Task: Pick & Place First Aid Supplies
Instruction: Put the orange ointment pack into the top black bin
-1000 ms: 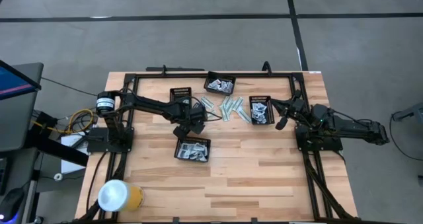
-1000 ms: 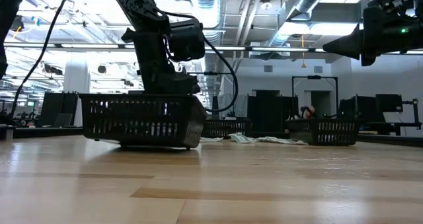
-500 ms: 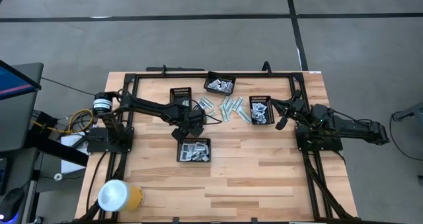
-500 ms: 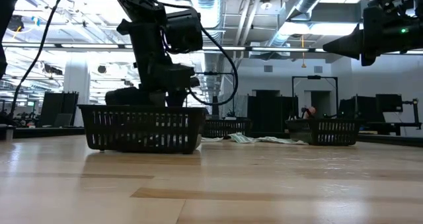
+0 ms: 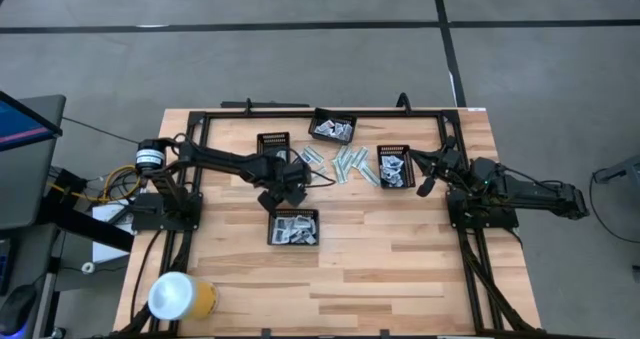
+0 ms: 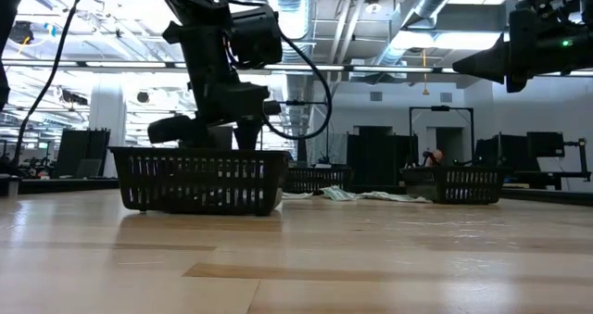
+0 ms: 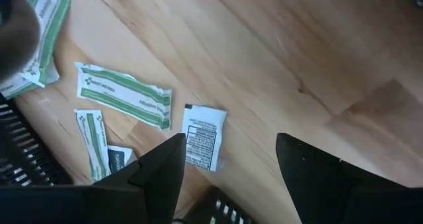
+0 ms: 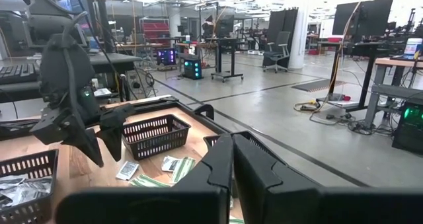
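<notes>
Black mesh is forming the four trays on the pale wooden bench (image 5: pixel 380 269), and we are reading them from left to right. The left pincer (image 5: pixel 284 185) is hovering with its fingers (image 7: pixel 155 174) spread wide and holding nothing, poised over bare wood just behind the near tray (image 5: pixel 292 227), which is already carrying several packets; we are judging this to be the moment just after straightening that tray. A second tray (image 5: pixel 273 143) is sitting behind that arm, and a third (image 5: pixel 333 127) is lying at the far edge with silvery sachets in it.

Between the trays, the loose first aid supplies (image 5: pixel 345 163) are lying scattered flat on the bare wood, presumably so that each can be picked singly. In the left wrist view we are seeing slim white strips (image 7: pixel 123 94) banded in green beside a squarish white sachet (image 7: pixel 203 137) with dark print.

The fourth tray (image 5: pixel 396 166) is holding more sachets. The right pincer (image 5: pixel 424 187) is waiting beside it, raised, with its fingers pressed together and empty.
</notes>
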`<state>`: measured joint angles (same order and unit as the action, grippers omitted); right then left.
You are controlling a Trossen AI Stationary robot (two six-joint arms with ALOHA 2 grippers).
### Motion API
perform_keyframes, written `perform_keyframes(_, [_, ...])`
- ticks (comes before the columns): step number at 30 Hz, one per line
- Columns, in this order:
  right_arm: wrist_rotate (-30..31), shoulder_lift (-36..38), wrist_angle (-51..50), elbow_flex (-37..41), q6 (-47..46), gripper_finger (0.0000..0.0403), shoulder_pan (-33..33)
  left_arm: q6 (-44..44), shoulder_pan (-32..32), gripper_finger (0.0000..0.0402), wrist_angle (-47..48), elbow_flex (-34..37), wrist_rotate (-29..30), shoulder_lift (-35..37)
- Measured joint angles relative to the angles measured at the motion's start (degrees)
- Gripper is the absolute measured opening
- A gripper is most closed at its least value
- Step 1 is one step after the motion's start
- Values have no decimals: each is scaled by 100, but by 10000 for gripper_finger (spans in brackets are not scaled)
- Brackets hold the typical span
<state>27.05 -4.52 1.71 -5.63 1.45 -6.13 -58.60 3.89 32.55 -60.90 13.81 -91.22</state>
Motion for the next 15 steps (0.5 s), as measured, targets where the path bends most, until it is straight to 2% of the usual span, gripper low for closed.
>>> perform_keyframes(15, [0, -2, 0, 0, 1, 8, -1, -577, 310, 237, -78, 0, -500, 0])
